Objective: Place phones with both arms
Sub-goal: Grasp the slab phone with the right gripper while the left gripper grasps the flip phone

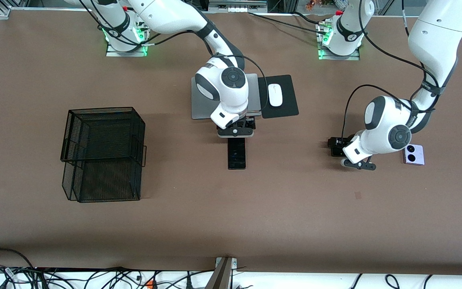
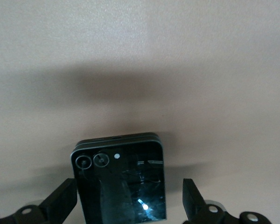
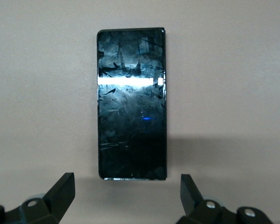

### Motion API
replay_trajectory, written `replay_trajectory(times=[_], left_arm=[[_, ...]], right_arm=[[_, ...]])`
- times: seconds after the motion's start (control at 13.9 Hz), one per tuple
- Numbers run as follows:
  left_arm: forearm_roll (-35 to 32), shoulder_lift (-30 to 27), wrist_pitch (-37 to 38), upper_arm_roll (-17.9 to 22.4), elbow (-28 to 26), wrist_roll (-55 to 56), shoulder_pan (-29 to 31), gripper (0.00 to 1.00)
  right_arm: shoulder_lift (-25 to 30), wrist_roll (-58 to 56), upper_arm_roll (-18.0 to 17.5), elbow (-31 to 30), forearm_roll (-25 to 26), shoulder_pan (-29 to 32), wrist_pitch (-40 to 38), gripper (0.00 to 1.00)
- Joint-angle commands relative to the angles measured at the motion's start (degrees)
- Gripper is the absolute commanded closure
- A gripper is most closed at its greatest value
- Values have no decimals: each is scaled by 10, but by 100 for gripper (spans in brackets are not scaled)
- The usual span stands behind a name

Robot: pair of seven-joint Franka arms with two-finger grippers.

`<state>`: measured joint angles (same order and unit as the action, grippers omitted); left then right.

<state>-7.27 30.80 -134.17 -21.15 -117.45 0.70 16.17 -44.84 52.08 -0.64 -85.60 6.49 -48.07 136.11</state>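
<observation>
While both arms reach down over the brown table point(image 1: 34, 224), neither one holds anything. The right gripper point(image 1: 236, 131) hangs over the end of the long black phone point(image 1: 236, 153) that points toward the laptop point(image 1: 205, 105), its jaws spread wide; in the right wrist view its fingers point(image 3: 60, 192) stand apart to either side of that phone point(image 3: 132, 105), clear of its edges. The phone lies flat, nearer the front camera than the laptop and the mouse point(image 1: 275, 94) on its black pad point(image 1: 280, 96).

Toward the left arm's end of the table, the left gripper point(image 1: 341, 148) is low over the folded black phone point(image 1: 337, 151), jaws open, with its fingers point(image 2: 63, 201) flanking the phone point(image 2: 121, 179) without touching it. Just beside the left arm, the lilac-white phone point(image 1: 414, 154) lies flat with two black camera circles facing up.

A black mesh basket point(image 1: 102, 154) stands toward the right arm's end. No brand name or writing can be read on any phone.
</observation>
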Motion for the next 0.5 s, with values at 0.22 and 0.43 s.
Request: replay_trajectory(times=[0.22, 0.43], left_arm=[[-65, -16, -31, 0, -35, 24, 4, 0], [-65, -10, -31, -2, -34, 33, 4, 0]], right_arm=[[-39, 9, 7, 17, 21, -5, 47, 0], [-53, 54, 13, 19, 28, -5, 58, 0]])
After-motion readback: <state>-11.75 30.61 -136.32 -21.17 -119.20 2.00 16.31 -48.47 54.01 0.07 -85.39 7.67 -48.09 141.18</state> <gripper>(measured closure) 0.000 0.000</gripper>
